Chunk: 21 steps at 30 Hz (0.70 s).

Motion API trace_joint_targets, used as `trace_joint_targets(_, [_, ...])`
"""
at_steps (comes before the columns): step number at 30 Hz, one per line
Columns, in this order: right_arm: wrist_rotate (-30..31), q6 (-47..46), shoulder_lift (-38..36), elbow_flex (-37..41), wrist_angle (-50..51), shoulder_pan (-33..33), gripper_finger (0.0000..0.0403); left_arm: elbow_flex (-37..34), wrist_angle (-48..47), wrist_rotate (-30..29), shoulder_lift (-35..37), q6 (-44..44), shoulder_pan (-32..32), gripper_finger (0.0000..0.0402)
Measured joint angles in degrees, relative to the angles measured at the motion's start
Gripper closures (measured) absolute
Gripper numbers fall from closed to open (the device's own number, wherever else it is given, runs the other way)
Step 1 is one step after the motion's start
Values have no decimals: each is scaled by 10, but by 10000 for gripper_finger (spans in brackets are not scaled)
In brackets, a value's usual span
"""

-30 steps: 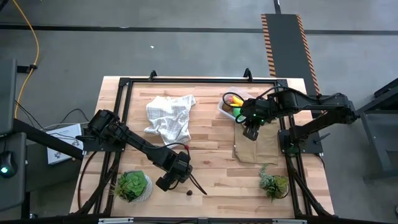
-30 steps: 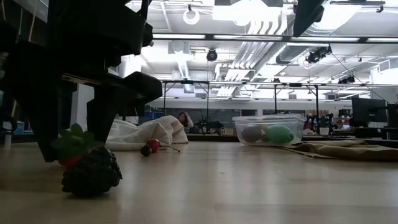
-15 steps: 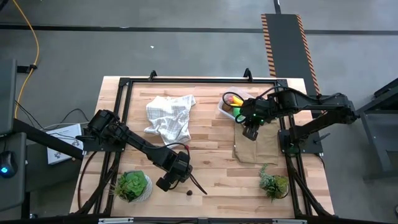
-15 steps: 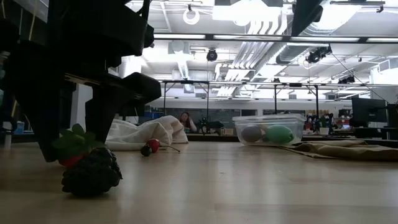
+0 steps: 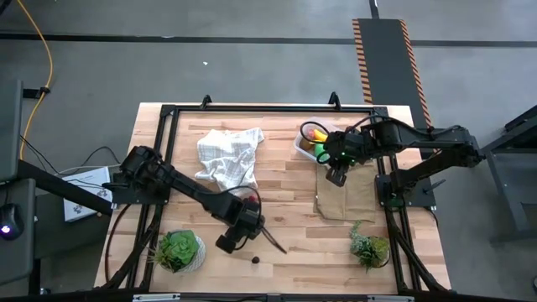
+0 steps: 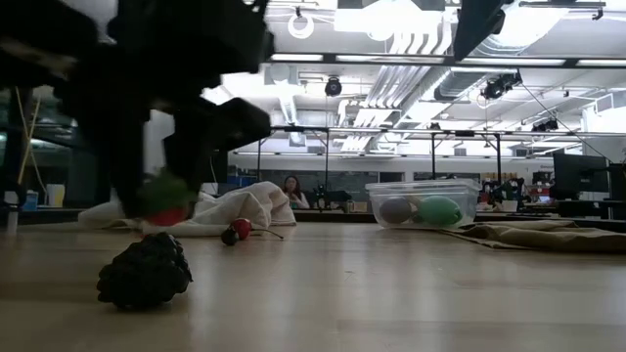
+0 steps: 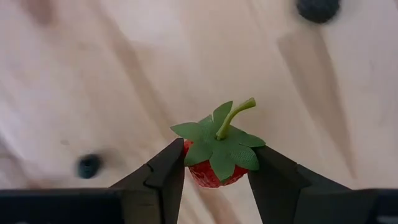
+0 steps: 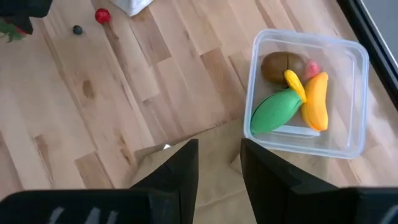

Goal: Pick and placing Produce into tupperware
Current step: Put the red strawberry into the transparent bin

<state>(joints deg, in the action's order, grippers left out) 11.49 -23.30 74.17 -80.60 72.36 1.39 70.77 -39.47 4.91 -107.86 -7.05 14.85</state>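
Strawberry: small red toy strawberry with green leaf cap and stem (image 7: 214, 158), pinched between the two dark fingers of the left gripper (image 7: 216, 180), which is partly closed on it; in the low view it hangs clear above the wooden table (image 5: 285, 180).
Left gripper place: over the near middle of the table, toward the near edge from the clear, square plastic tupperware with rounded corners (image 8: 348, 93) and well apart from it.
Tupperware: at the far right part of the table, touching the far edge of the flat brown cloth (image 5: 346, 195); it holds a yellow banana (image 8: 316, 102), a green oval piece (image 8: 277, 111), a brown kiwi-like ball (image 8: 281, 66) and a small red piece (image 8: 312, 67).
Right gripper: right gripper (image 8: 219, 163) hovers just beside the tupperware, above the cloth edge; its fingers stand partly apart with nothing between them.
Loose produce: dark bumpy berry (image 6: 145, 275) on the boards near the near edge; a small red ball (image 8: 102, 15) and a tiny dark ball (image 8: 77, 29) lie nearer the white checked cloth (image 5: 228, 157).
Open room: bare boards run between the left gripper and the tupperware.
Edges: leafy potted plants (image 5: 178, 250) sit at both near corners.
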Motion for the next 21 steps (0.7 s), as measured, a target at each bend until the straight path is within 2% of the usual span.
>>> trace_joint_targets(8, [73,-12,-5,0,4,-10,293,63,-18,0,0,1,-45,261])
trace_joint_targets(13, [124,-8,-44,0,4,-39,293,124,-31,0,0,2,-76,256])
trace_joint_targets(18, [128,9,-112,0,-11,-75,293,198,-45,0,0,2,-111,259])
trace_joint_targets(21, [104,32,-154,0,-32,-90,293,242,-45,-1,0,2,-135,259])
